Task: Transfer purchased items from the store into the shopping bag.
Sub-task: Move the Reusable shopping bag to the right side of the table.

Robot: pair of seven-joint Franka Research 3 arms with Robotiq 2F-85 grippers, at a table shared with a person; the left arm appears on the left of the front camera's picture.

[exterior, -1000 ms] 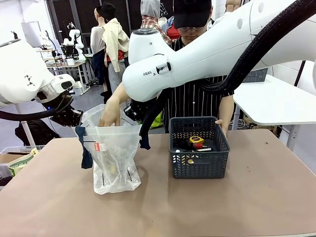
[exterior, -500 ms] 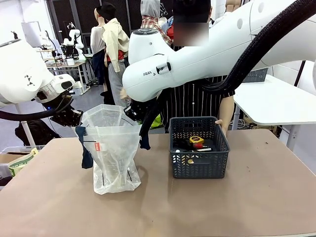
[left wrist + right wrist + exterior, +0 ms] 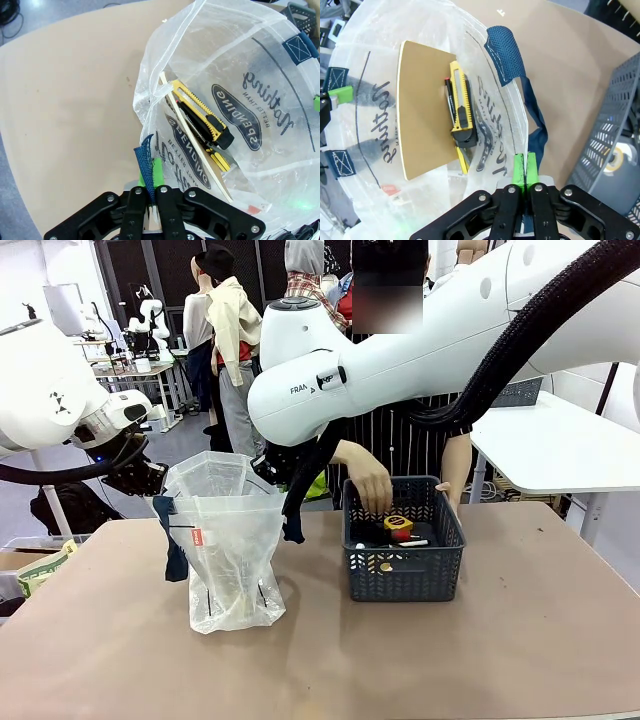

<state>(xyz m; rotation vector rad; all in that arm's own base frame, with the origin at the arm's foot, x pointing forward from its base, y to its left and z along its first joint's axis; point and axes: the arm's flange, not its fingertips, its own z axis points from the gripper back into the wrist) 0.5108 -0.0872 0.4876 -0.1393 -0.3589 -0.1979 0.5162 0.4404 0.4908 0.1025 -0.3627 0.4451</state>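
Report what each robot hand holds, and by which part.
Both hold the shopping bag: the left hand pinches its rim at one navy handle, the right hand pinches the opposite rim beside the other handle.

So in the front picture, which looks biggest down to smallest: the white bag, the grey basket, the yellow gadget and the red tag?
1. shopping bag, the tallest
2. grey basket, about as wide as the bag, so it's close
3. yellow gadget
4. red tag, the tiniest
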